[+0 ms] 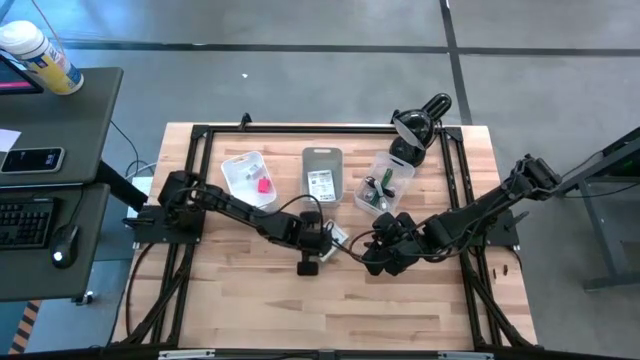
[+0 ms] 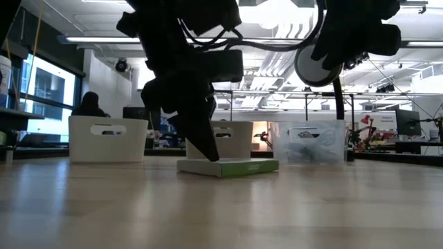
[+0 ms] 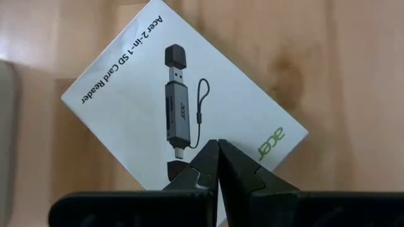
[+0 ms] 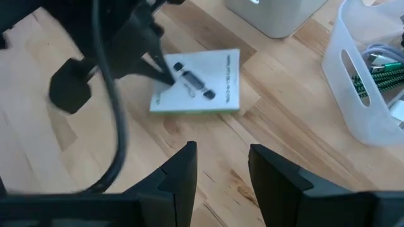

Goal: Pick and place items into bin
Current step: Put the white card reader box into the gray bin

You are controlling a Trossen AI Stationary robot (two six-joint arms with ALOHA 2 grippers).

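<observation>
A flat white box printed with a black card reader (image 3: 183, 101) lies flat on the wooden table (image 1: 420, 310), also seen in the right wrist view (image 4: 202, 85) and the low view (image 2: 232, 167). My left gripper (image 3: 218, 161) is shut and points down at the box's top face; it also shows in the high view (image 1: 320, 240). My right gripper (image 4: 221, 165) is open and hovers above the table just right of the box (image 1: 337, 237), touching nothing. My left gripper has its shut fingertips (image 2: 208, 153) on the box's printed top face (image 3: 218, 135), near one short edge. The fingers come from above, slanting down. The box lies flat on the table beneath them.
Three bins stand in a row behind the box: a white one holding a pink block (image 1: 262, 184), a grey one holding a printed card (image 1: 321, 183), and a clear one (image 1: 385, 185) with green and black pieces. A black frame (image 1: 300, 128) borders the table. Bare wood lies toward the near edge.
</observation>
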